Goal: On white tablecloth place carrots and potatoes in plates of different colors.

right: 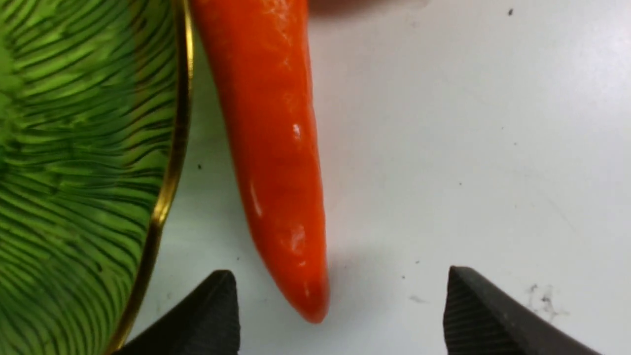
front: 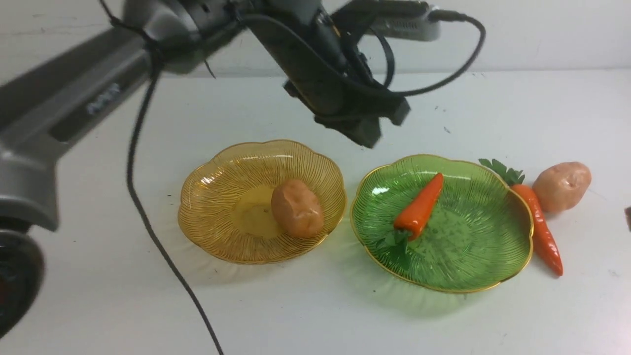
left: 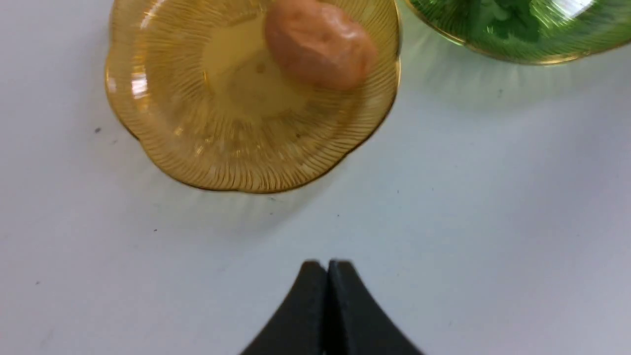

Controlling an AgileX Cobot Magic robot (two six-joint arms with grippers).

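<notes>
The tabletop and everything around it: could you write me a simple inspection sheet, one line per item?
Surface: white cloth, a few small dark specks.
Amber plate: holds one potato.
Green plate: holds one carrot, its leafy top also inside.
Second carrot: outside the green plate, along its right rim.
Second potato: on the cloth, right of that carrot.
Clutter: a small dark item at the right edge, cut off, unidentifiable.
Left claw: shut, holding nothing.
Right claw: jaws apart, nothing between them gripped.
Cables: a black one hangs from the left arm in front of the camera.
Surroundings: pale wall behind.
</notes>
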